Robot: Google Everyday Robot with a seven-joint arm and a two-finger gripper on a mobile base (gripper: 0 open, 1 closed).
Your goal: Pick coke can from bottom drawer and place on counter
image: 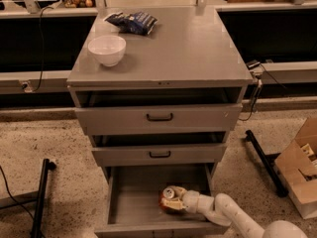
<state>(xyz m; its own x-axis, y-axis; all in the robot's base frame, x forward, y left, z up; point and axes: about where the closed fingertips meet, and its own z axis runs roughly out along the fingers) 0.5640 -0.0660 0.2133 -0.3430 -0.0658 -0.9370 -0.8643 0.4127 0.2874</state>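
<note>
My gripper (173, 201) is low inside the bottom drawer (132, 198), toward the front-right of its floor. The fingers are pinched on the can (168, 195), one on each side. The can's silver top tilts up toward the camera, so it doesn't look fully upright in the grip. My arm (232, 215) comes in from the lower right, over the drawer's front corner.

How I'd do the lift, judging from this:
- Check the hold first. The can is smooth and round, so it could roll in the pads if the grip is off-centre. Keep the squeeze firm but not enough to dent it.
- Go straight up before anything else. The middle drawer (159, 154) sits just above and is pulled out a bit, so it overhangs the back of the bottom drawer. I'd rise near the front edge, then pull back toward me, not inward.
- Clear the top drawer (159, 117) too. It also stands out from the cabinet, so stay well in front until I'm above the counter (193, 53).
- Placement: the right and centre of the counter look best. The bowl (106, 49) is at the left and the snack bag (132, 22) at the back left, both well apart from there.
- Level the can before setting it down, and let go only once its base is flat, or it could tip & roll off.
</note>
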